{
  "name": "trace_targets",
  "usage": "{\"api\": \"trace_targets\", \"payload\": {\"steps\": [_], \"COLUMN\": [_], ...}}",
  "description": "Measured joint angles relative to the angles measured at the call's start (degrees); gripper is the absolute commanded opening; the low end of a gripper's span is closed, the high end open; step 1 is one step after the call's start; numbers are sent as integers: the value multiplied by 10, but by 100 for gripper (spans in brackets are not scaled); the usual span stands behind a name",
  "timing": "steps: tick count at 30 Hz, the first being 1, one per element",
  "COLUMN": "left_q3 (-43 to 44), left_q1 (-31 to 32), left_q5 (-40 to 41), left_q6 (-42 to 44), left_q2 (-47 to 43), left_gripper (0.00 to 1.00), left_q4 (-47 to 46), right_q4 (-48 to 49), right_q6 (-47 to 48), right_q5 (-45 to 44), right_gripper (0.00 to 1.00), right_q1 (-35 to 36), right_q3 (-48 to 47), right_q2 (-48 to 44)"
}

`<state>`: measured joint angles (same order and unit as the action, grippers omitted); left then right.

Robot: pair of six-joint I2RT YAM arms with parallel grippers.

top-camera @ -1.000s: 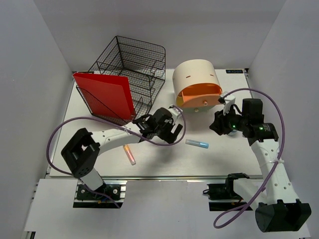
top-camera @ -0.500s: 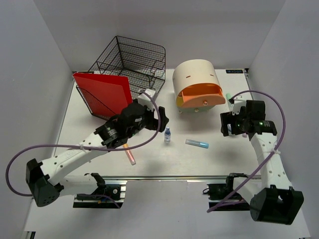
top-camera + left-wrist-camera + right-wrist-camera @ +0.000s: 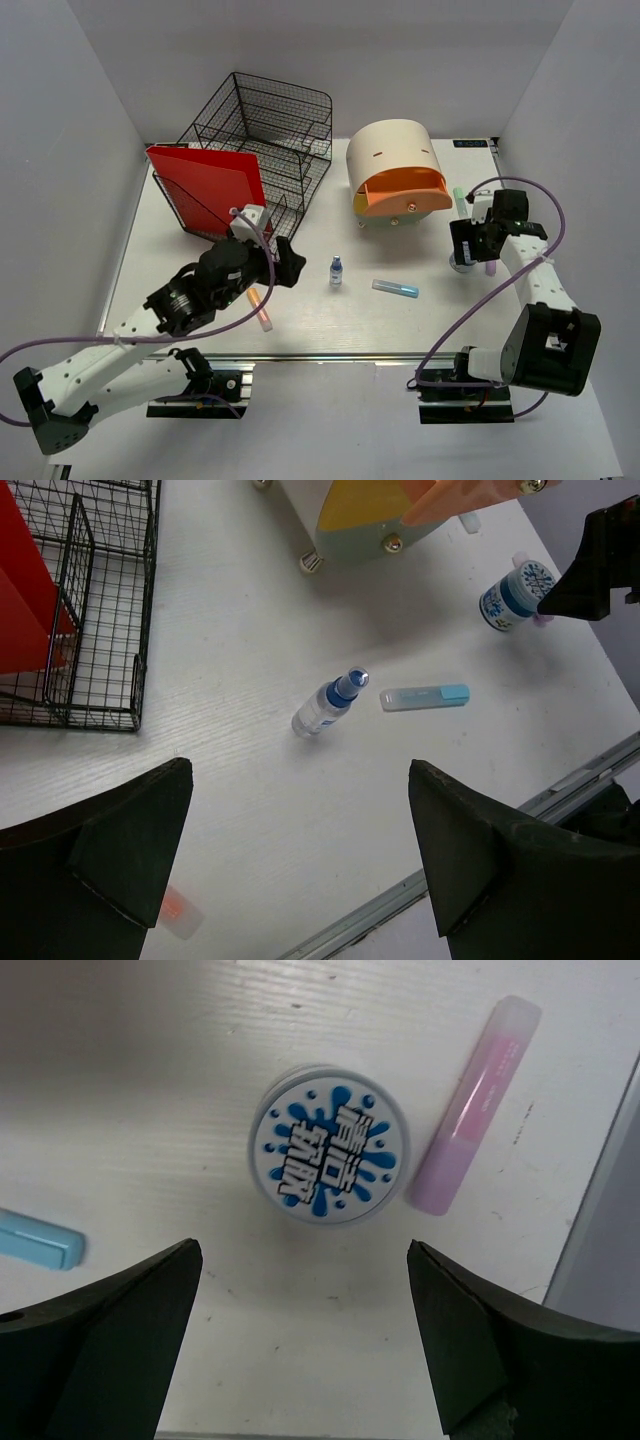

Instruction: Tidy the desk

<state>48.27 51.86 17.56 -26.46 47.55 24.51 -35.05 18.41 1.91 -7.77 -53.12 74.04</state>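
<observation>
Currently my right hand [image 3: 300, 1295] hangs open and empty over the round blue-splashed tub [image 3: 328, 1146] on the counter [image 3: 130, 1080]. I judge a pick is starting, so next I'd lower and close. My left hand [image 3: 298, 790] is open too.

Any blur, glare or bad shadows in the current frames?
Top external: even light, soft shadows, no blur on the desk. Left wrist: spray bottle sharp; left gripper black, no detail. Right wrist: tub lid print crisp, upper-left corner shaded, right gripper dark.
</observation>
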Motion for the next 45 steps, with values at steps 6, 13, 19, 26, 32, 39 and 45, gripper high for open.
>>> {"api": "trace_targets", "payload": {"steps": [6,13,19,26,32,39,45], "left_q3": [-32,-43,-44,-44,-44,-44,-44], "left_q1": [0,0,0,0,0,0,0], "left_q5": [5,5,5,4,4,4,1], "left_q6": [-23,-43,-56,-64,-66,-66,-67], "left_q2": [-46,-55,-69,-70,-84,-84,-85], "left_gripper": [98,98,98,98,98,98,98], "left_q4": [17,26,30,38,49,51,51], "right_q4": [38,52,68,68,16,-35,-52], "right_q6": [7,13,14,18,34,42,7], "right_q5": [-5,5,19,45,60,126,231], "right_gripper": [87,79,41,0,0,0,0], "right_q1": [-12,-16,-19,-32,-48,-50,-41], "right_q3": [0,-15,-16,-16,-40,-201,-319], "right_q2": [34,84,89,85,-1,-87,-78]}}
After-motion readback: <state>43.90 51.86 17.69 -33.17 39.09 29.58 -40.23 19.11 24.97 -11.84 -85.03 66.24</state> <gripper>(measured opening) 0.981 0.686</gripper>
